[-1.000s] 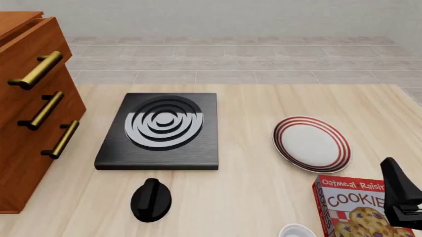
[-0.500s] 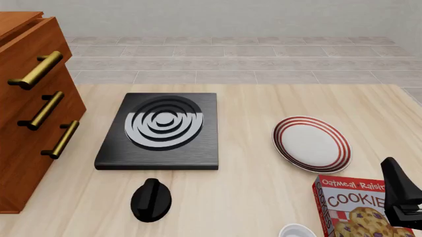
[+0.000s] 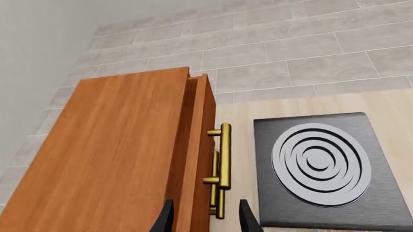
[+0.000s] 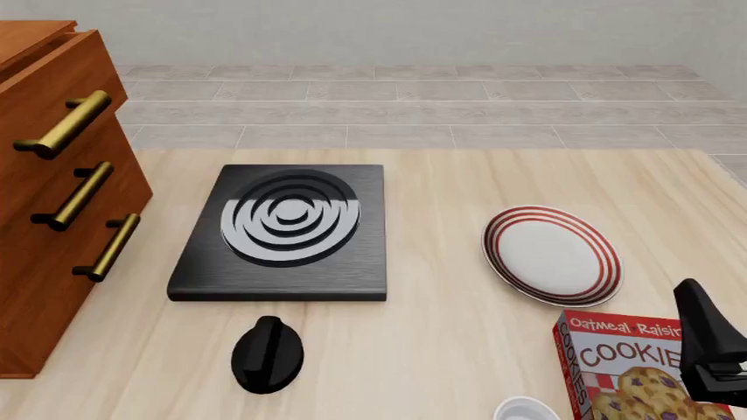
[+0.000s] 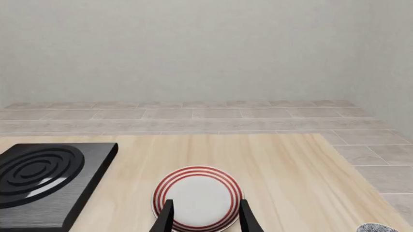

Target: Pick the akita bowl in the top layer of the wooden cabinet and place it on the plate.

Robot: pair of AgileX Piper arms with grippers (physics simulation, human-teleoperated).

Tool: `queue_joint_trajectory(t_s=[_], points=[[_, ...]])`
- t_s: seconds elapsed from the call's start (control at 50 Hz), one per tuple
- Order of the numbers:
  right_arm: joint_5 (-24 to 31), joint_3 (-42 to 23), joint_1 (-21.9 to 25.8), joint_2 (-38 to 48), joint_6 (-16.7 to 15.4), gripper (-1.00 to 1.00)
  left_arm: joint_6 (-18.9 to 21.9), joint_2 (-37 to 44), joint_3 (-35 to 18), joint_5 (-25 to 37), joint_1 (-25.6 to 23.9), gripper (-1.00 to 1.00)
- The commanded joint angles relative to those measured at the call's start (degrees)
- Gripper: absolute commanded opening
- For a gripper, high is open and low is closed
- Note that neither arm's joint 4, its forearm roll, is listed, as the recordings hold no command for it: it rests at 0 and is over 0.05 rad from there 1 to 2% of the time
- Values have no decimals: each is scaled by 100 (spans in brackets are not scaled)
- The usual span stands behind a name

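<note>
The left tool point(image 3: 205, 217), jaws apart and empty, hangs above the wooden cabinet point(image 3: 123, 154) at the desk's left edge, over the top layer point(image 3: 201, 145), which stands barely ajar; the akita bowl is not visible. The right tool point(image 5: 205, 216), also parted, faces the plate point(image 4: 551, 254). Nothing has shifted in the last second, so the drawer remains unopened.

Wooden cabinet point(image 4: 52, 188) at table's point(image 4: 443, 350) left edge; stove point(image 4: 283, 230) just right of it. Plate point(image 4: 551, 255) right of stove. Cookie box point(image 4: 624, 363) in front of plate; bowl point(image 4: 526, 409), possibly, beside box.
</note>
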Motion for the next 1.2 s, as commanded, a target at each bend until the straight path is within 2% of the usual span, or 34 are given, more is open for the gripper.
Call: queue_joint_trajectory(t_s=[0.02, 1.2], points=[[-2, 2, -1, 2, 8, 100, 23, -16, 182, -53, 41, 100], [0, 5, -5, -3, 4, 100, 7, -148, 855, -272, 275, 100]])
